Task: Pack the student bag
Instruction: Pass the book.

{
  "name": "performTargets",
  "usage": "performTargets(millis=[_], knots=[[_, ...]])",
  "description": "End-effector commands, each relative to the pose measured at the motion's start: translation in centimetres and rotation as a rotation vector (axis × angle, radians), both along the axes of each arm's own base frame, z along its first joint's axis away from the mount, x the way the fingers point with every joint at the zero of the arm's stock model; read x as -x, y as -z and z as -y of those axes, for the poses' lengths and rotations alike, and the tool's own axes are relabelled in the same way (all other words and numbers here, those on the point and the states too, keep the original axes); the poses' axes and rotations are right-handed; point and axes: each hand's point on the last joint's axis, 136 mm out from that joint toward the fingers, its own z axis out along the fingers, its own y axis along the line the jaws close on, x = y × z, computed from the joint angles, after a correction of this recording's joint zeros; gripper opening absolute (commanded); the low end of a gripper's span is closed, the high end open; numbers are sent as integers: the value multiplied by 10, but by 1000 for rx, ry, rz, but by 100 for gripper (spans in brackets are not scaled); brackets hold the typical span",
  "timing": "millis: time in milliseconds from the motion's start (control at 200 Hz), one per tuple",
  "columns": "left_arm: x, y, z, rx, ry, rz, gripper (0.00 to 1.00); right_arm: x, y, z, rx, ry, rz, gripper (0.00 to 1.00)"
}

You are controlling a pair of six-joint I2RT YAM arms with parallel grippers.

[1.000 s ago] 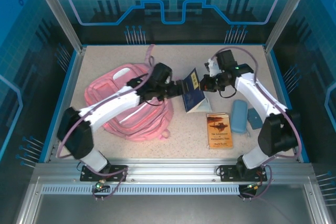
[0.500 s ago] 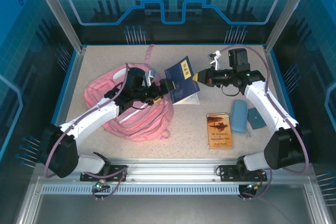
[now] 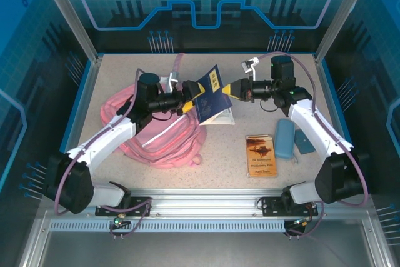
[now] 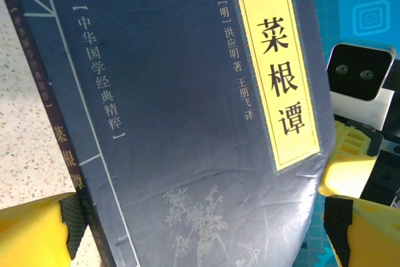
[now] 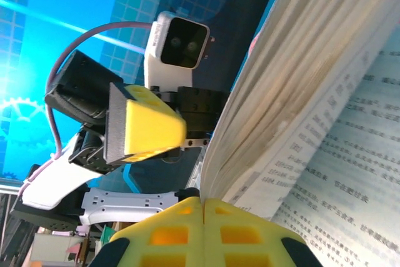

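Observation:
The student bag (image 3: 164, 139), a soft pink backpack, lies on the table at the left centre under my left arm. A dark blue book (image 3: 210, 94) with a yellow title label hangs in the air beside the bag's right edge, its pages falling open. My right gripper (image 3: 232, 90) is shut on the book's right edge; in the right wrist view its jaws (image 5: 203, 209) pinch the book (image 5: 325, 92) at the page ends. My left gripper (image 3: 190, 95) is open at the book's left side. In the left wrist view the cover (image 4: 175, 123) stands between its spread fingers (image 4: 31, 232).
A brown book (image 3: 260, 154) lies flat at the right centre. Next to it are a light blue case (image 3: 285, 138) and a small dark blue item (image 3: 304, 141). Blue walls and metal posts ring the table (image 3: 125, 70).
The right gripper has lifted the blue book off the table and carried it left towards the bag. The left gripper has opened wider and its arm has drawn back to the left.

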Motion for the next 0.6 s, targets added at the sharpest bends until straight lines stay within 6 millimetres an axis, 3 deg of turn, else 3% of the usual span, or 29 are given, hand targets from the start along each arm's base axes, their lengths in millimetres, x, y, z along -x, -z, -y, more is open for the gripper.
performTargets(millis=[0, 335, 415, 525, 595], knots=[[2, -14, 8, 66, 51, 20, 98, 14, -16, -9, -49, -67, 36, 0], [-3, -26, 18, 190, 88, 7, 94, 11, -14, -9, -59, -55, 14, 0], [-5, -23, 19, 187, 86, -4, 85, 11, -13, -10, -59, -54, 11, 0], [-7, -14, 15, 129, 60, -12, 52, 8, -10, -8, -50, -47, 2, 0], [-8, -15, 10, 110, 38, 0, 38, 6, -6, -6, -29, -31, -5, 0]])
